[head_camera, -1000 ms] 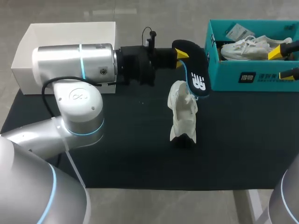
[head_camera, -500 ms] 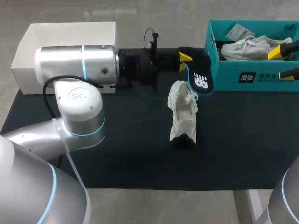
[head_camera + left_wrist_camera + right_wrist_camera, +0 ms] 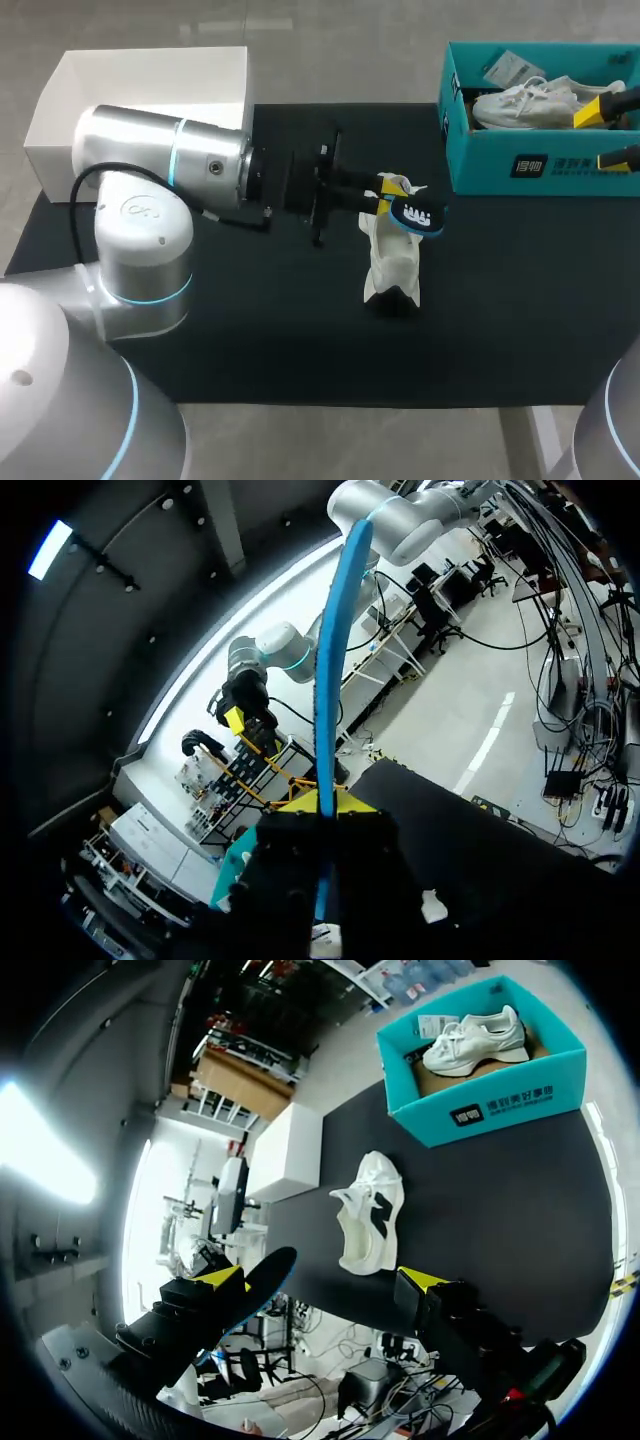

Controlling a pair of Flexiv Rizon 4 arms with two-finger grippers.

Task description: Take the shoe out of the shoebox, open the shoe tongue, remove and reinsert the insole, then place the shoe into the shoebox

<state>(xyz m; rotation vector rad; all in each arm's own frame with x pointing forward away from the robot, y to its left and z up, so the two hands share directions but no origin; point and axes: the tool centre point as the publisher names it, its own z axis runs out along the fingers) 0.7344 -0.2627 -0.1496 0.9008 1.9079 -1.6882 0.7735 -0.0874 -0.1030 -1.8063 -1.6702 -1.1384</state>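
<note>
Your left end effector [image 3: 388, 196] has swung toward you across the desk [image 3: 250, 330]. A second ago it held the insole [image 3: 415, 215] farther off, by the near left corner of the teal shoebox [image 3: 520, 165]. Half a second ago it was only slightly to the right of that spot. Now the insole sits just over the far end of the white shoe [image 3: 392, 255], touching or nearly touching it; from above you cannot tell which. It also looks much shorter from above than it did, so it has probably tipped to point down into the shoe.

The left end effector remains clamped on the insole. In the left wrist view the insole [image 3: 328, 680] shows edge-on, a thin blue line running out from between the yellow tips of that end effector [image 3: 325, 802].

The shoe has not shifted: it is in the middle of the desk, left of the shoebox and well apart from it. Your right end effector [image 3: 610, 135] has kept its place over the shoebox at the far right, its tips wide apart.

Judging from this, the insole is out and you are starting to put it back. It is not yet seated in the shoe. Expect the soft shoe to slide or tip as you push, since nothing is bracing it. The shoe's return to the shoebox is yet to come.
</note>
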